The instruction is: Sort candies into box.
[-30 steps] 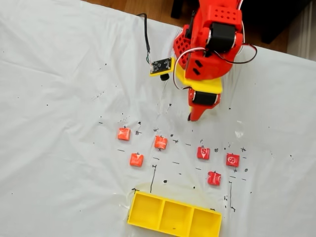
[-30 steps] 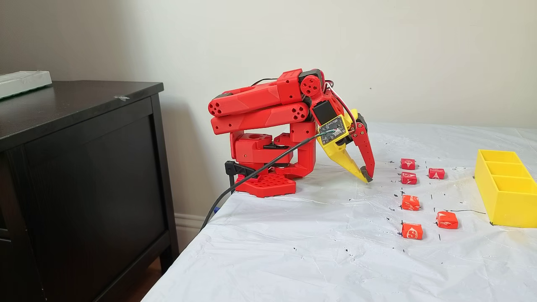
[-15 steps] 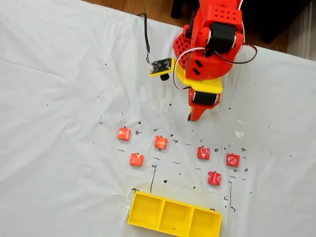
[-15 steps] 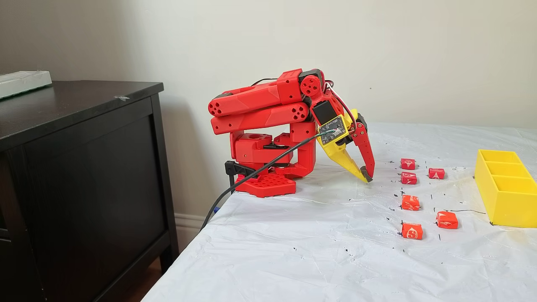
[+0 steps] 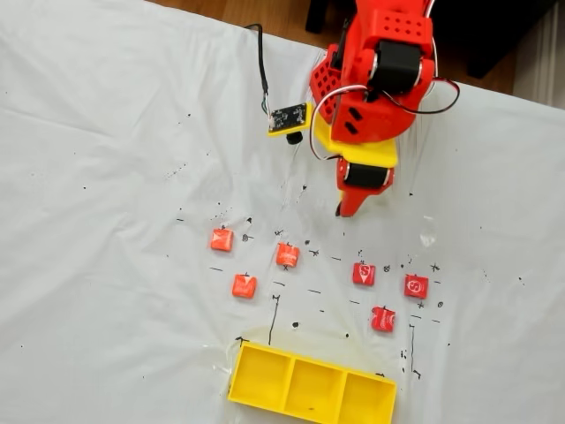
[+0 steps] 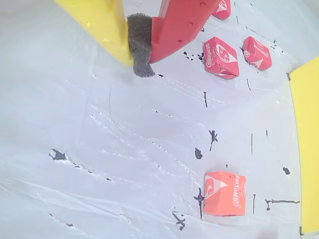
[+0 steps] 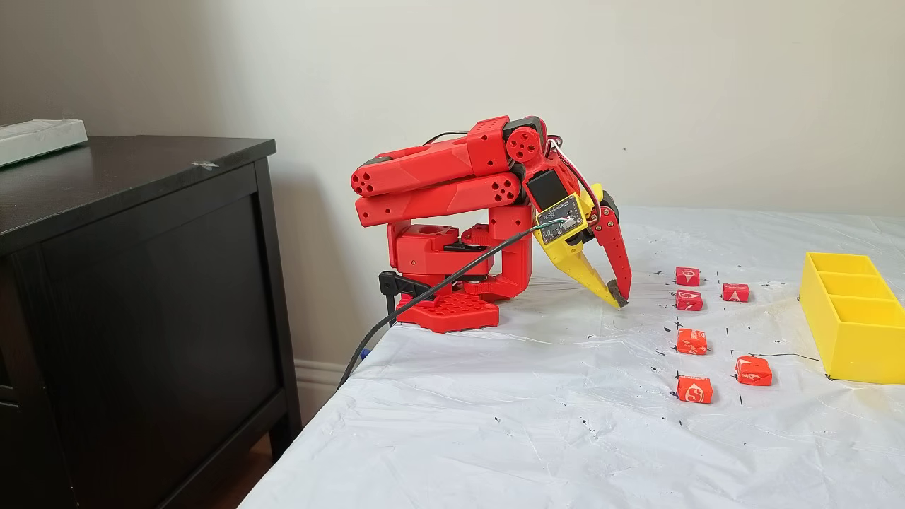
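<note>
Six candies lie untouched on the white-draped desk [image 5: 106, 177] as our red arm [image 7: 438, 177] sits folded near its base, the gripper [image 7: 616, 297] tipped down to the sheet with nothing in it; in the wrist view the gripper [image 6: 139, 47] shows its yellow and red fingers meeting at a grey pad, so we read the jaws as closed together and empty. From the top-down fixed view we count three orange-red candies [image 5: 222, 239] on the left of the picture and three deeper red candies [image 5: 364, 274] with white markings on the right, all sitting apart from one another between the gripper and the box [image 5: 311, 385], whose three compartments look empty, save for a dark speck we cannot identify. We judge the sorting as not yet begun: this is the step ahead of a first pick. The next move, as we see it, calls for raising the tip off the sheet, parting the jaws and reaching out over one sweet, perhaps a deeper red one [image 6: 221, 57] lying near the fingertips, then squaring up before closing.
</note>
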### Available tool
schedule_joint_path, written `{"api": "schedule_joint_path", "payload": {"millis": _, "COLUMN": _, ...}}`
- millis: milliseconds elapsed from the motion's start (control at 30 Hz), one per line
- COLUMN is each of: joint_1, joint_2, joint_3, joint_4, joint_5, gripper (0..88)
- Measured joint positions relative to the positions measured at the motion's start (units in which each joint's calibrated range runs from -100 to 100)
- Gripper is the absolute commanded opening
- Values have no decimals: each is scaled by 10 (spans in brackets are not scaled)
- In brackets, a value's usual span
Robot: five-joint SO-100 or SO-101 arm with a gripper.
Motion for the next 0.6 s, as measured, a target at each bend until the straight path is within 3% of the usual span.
{"api": "schedule_joint_path", "payload": {"millis": 600, "joint_1": 0, "joint_2": 0, "joint_3": 0, "joint_4": 0, "joint_5": -2, "gripper": 2}}
